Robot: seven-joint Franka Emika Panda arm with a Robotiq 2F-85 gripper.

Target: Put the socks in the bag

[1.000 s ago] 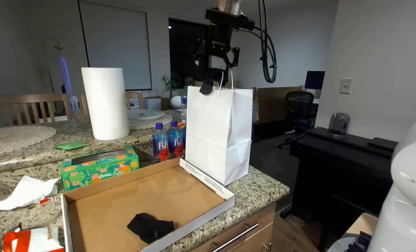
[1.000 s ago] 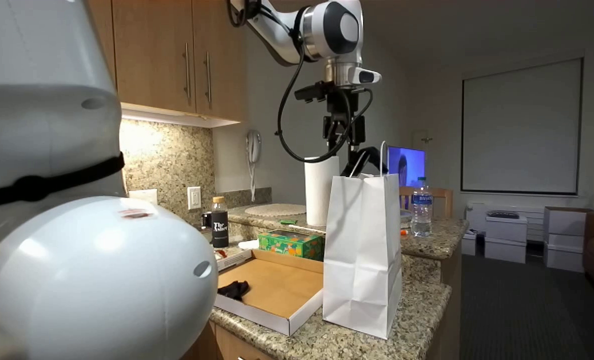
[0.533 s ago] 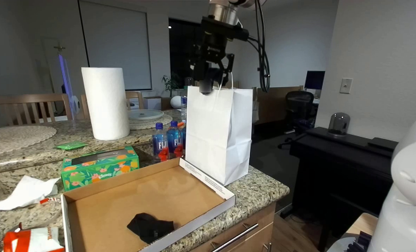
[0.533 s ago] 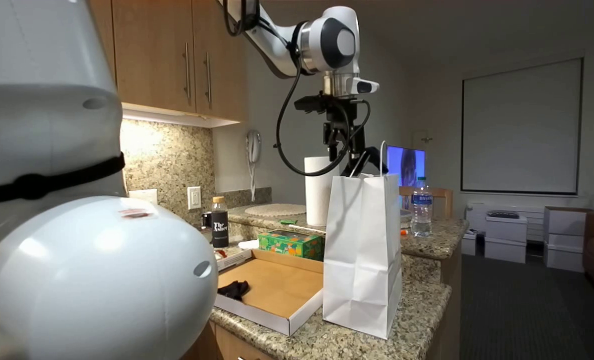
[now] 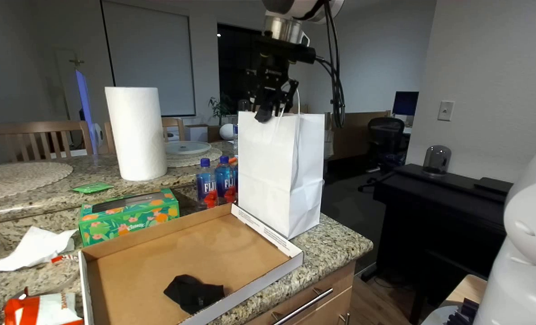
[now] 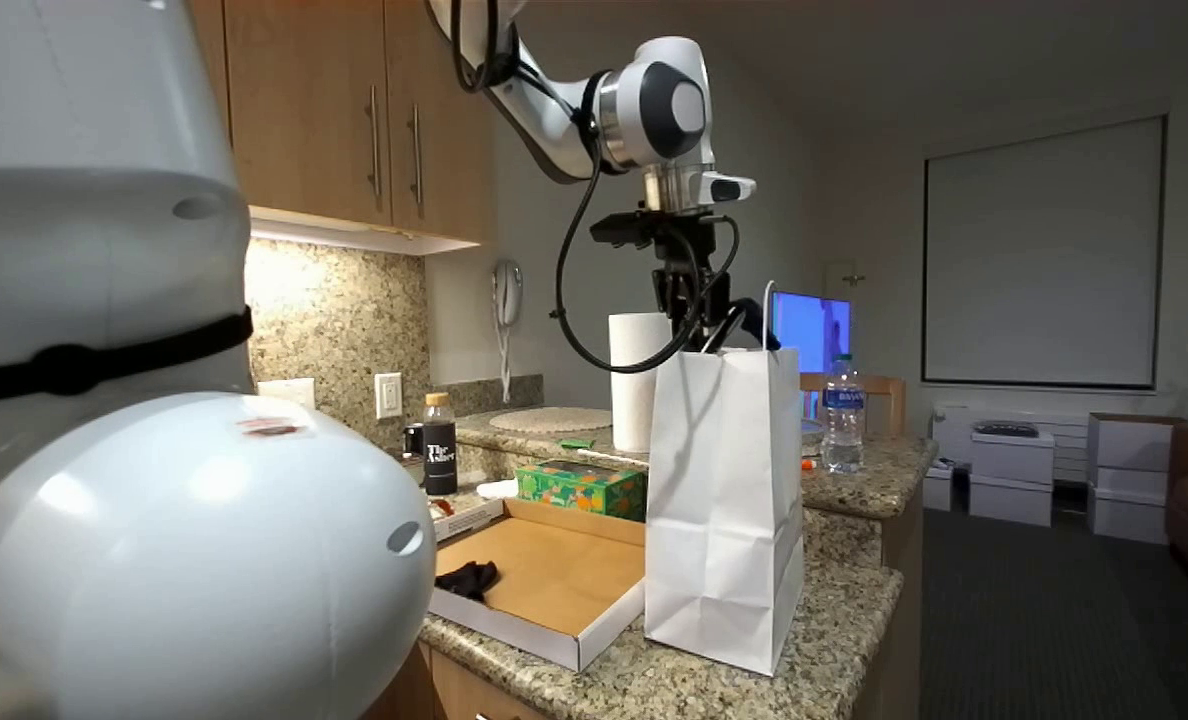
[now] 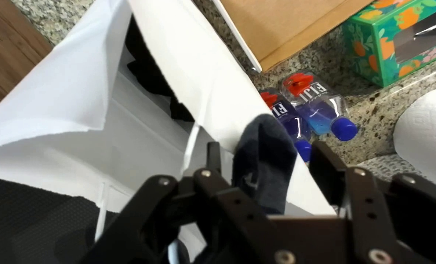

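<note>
Gripper (image 7: pixel 269 161) is lowered closer to bag (image 5: pixel 268 180); jaws are spread apart, black sock (image 7: pixel 264 146) draped ungripped over rim between; second sock (image 5: pixel 191 293) seen in box (image 5: pixel 191 246).

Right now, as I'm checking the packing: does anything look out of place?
Yes: one black sock hangs over the rim of the white bag, partly outside. That looks odd because it belongs inside and could slip off.

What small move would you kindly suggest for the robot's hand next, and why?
Probably close the hand on the soft black fabric sock between the parted fingers: part of it hangs outside the tall white paper bag, so it likely needs guiding in.
</note>
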